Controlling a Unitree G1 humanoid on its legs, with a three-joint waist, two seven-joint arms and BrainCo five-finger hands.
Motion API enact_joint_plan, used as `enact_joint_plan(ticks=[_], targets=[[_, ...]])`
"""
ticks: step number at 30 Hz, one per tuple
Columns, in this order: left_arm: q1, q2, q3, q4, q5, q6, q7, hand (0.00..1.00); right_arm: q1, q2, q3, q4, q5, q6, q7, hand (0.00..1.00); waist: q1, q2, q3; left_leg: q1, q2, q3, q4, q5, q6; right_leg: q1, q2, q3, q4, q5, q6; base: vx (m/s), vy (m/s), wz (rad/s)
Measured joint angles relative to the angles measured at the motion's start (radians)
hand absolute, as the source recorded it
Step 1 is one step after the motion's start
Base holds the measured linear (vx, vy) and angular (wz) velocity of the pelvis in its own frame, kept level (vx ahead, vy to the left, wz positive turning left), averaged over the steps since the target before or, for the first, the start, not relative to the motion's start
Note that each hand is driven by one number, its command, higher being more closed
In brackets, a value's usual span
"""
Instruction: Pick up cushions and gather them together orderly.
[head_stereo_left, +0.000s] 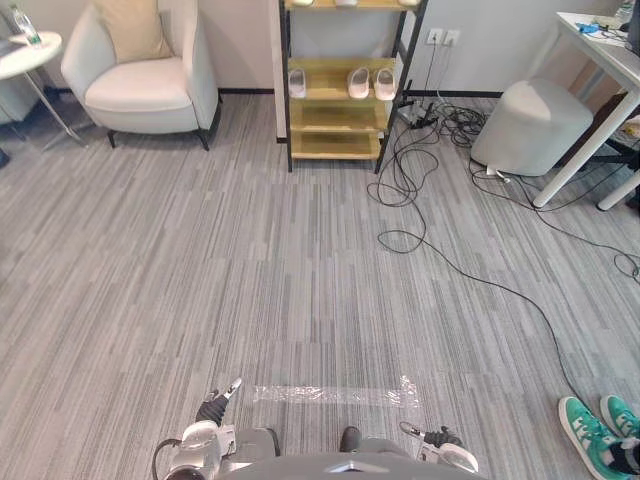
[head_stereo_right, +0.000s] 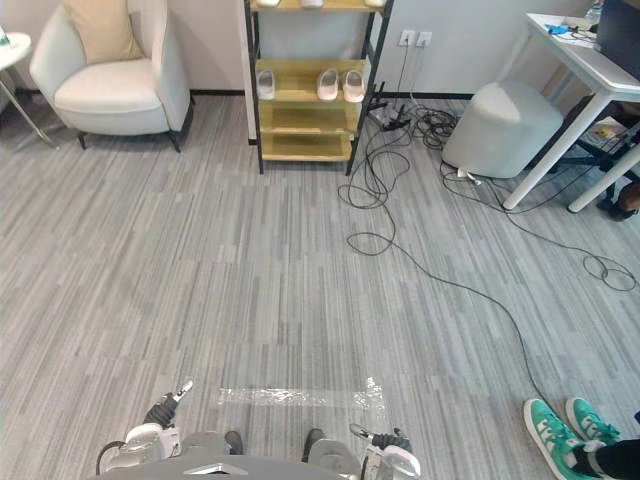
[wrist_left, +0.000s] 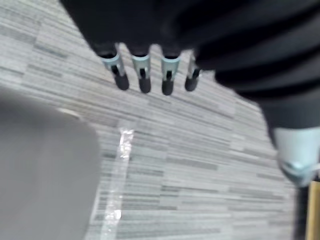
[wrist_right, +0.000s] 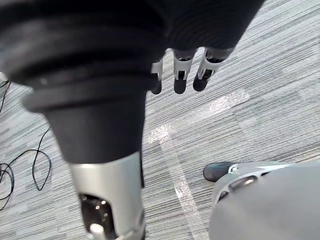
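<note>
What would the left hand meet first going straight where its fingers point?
Probably the grey carpet, near the clear tape strip: the left hand, held open, points down at the floor with nothing visible between. Depth is unclear.

We see grey striped carpet floor (head_stereo_left: 250, 280) w/ a strip of clear tape (head_stereo_left: 335, 395) stuck across it at the near end. At the far end stand a white armchair (head_stereo_left: 140, 95) (beige cushion (head_stereo_left: 132, 28) upright against its back), a wooden shelf unit (head_stereo_left: 340, 115) w/ pale slippers (head_stereo_left: 358, 82) on two levels, & a grey pouf (head_stereo_left: 530, 125). Black cables (head_stereo_left: 420, 200) sprawl btw shelf & pouf.
</note>
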Motion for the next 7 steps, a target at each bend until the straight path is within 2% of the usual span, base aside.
enact_joint_plan(ticks=[2,7], targets=[[0.001,0.004,0.001,0.001,0.001,0.0,0.0,0.0,0.001,0.012,-0.018,0.0,0.0,0.0,0.0,0.0,-0.001,-0.01,-0.003,0.028,-0.02,0.001,-0.015,0.003,0.004,0.029,-0.015,0.004,-0.022,0.003,0.006,0.1,0.118,-0.05],[0.005,0.008,-0.001,0.005,0.018,0.001,-0.002,0.0,-0.002,0.022,-0.018,0.0,0.0,0.0,0.003,0.0,-0.003,-0.006,-0.003,0.076,-0.043,0.001,-0.07,0.016,0.025,0.062,-0.022,0.024,-0.059,0.01,0.016,0.07,0.047,-0.06]])
